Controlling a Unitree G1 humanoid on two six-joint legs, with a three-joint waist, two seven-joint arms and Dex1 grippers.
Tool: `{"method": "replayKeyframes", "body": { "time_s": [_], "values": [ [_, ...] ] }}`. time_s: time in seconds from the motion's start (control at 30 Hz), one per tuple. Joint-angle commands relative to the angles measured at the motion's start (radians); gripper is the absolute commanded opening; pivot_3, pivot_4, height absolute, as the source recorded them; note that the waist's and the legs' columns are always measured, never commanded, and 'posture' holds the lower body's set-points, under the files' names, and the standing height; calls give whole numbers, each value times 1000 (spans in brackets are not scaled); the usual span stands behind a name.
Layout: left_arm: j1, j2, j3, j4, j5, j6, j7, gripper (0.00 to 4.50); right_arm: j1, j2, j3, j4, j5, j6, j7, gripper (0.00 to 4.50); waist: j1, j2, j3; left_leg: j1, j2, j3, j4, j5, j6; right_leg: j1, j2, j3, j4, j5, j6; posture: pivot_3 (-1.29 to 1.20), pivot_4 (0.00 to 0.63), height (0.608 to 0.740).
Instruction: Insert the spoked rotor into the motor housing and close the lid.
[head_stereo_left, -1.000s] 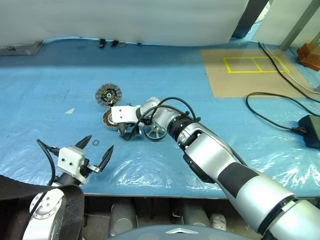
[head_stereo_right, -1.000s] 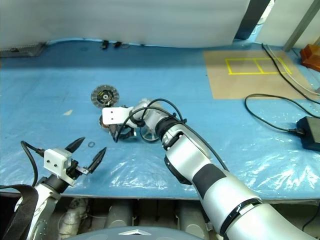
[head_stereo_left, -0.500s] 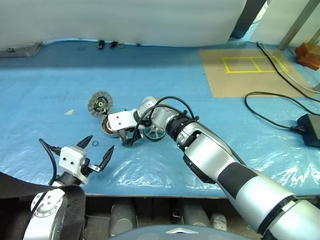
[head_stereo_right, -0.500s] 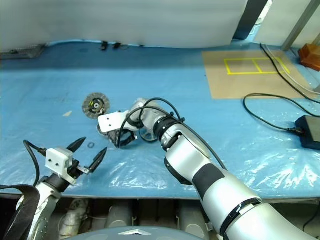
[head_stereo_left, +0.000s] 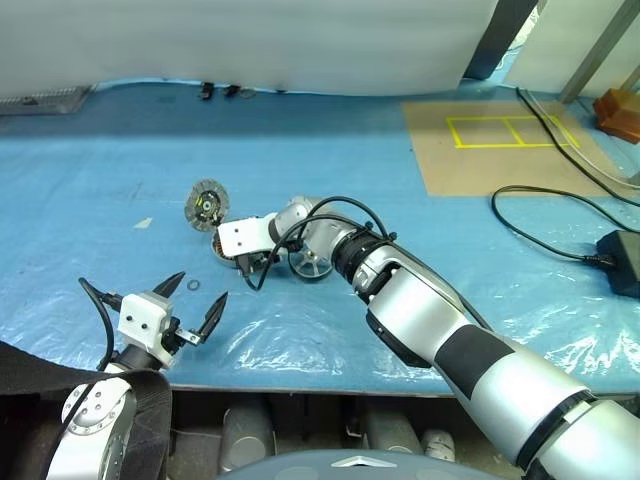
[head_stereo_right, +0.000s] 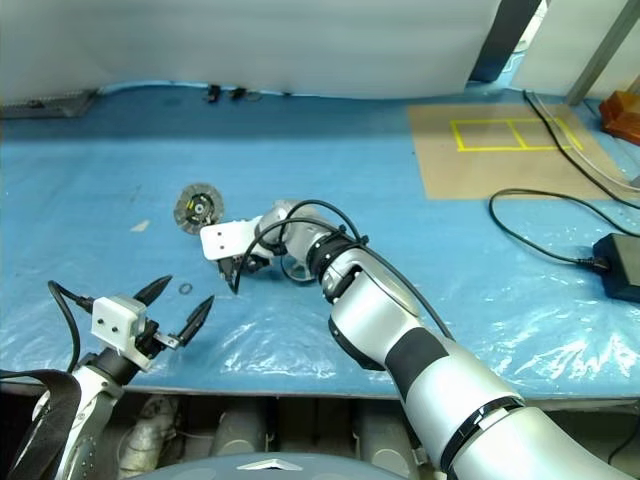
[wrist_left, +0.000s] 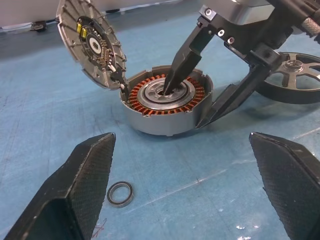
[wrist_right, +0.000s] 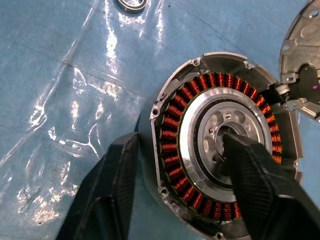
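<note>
A: Where is the housing (wrist_left: 167, 103)?
B: On the blue sheet (head_stereo_left: 400, 210), the lid (wrist_left: 90, 42) tilted against its rim and the rotor (wrist_left: 294, 77) just beside it.
A: And the grippers?
B: The right gripper (wrist_left: 192, 107) straddles the housing wall, one finger in the central hole, one outside. The left gripper (head_stereo_left: 192, 308) hovers spread wide, holding nothing.

Probably a robotics lab or workshop: a bench under blue plastic sheet (head_stereo_left: 120, 190), yellow tape squares (head_stereo_left: 505, 129) on cardboard, loose black cables (head_stereo_left: 545, 215).
</note>
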Motion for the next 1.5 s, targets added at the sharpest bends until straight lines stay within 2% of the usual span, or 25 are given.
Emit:
{"method": "replayKeyframes", "body": {
  "time_s": [0.03, 0.23, 0.4, 0.53, 0.7, 1.0, 1.07, 1.33, 1.5],
  "values": [
    [2, 19, 21, -31, -4, -2, 1, 4500, 33, 118, 36, 37, -38, 20, 58, 1854, -3, 1, -2, 3, 0, 0, -1, 0, 0, 2, 0, 1, 0, -1, 2, 0, 150, 740],
    [92, 54, 125, -135, -84, -1, -25, 4500, 31, 135, 3, 1, 5, 21, 112, 1854, -5, 2, -2, 4, 0, -2, -2, 0, 0, 2, 0, 2, 0, -2, 4, 0, 150, 740],
    [236, 61, 200, -216, -131, 22, -50, 4500, 62, 161, -8, -28, 34, 39, 155, 1854, -9, 1, -2, 3, 0, 0, -5, -2, -3, 1, 1, 1, -3, -1, -4, 0, 150, 740],
    [333, 46, 205, -248, -131, 20, -65, 4500, 93, 149, 7, -58, 40, 55, 200, 1854, -9, 1, -2, 3, 1, 1, -9, -3, -4, 0, 2, 1, -4, -4, -5, 0, 150, 740],
    [366, 38, 190, -223, -109, 3, -87, 4500, 136, 118, 18, -111, 51, 72, 245, 1854, -7, 1, -2, 4, 2, 1, -11, -3, -4, 0, 3, 1, -5, -6, -6, 0, 150, 740],
    [359, -24, 133, -237, -85, -11, -66, 4500, 241, 73, 64, -279, 55, 154, 288, 1854, -11, 1, -3, 8, 2, 1, -12, -3, -5, 1, 3, 2, -4, -7, -3, 0, 150, 740],
    [345, -21, 117, -241, -72, 2, -57, 4500, 259, 47, 85, -322, 48, 176, 308, 1854, -12, 1, -3, 8, 2, 1, -12, -3, -5, 1, 4, 2, -4, -9, 1, 0, 150, 740],
    [258, 20, 123, -213, -77, 31, -59, 4500, 325, -42, 143, -524, 43, 270, 421, 1854, -18, 1, -7, 9, 2, 1, -12, -3, -5, 3, 4, 3, -5, -10, 1, 0, 150, 740],
    [228, 29, 112, -195, -71, 34, -61, 4500, 326, -60, 157, -535, 10, 276, 375, 1854, -21, 2, -8, 9, 2, 1, -12, -3, -5, 3, 4, 3, -5, -9, 1, 0, 150, 740]
  ]
}}
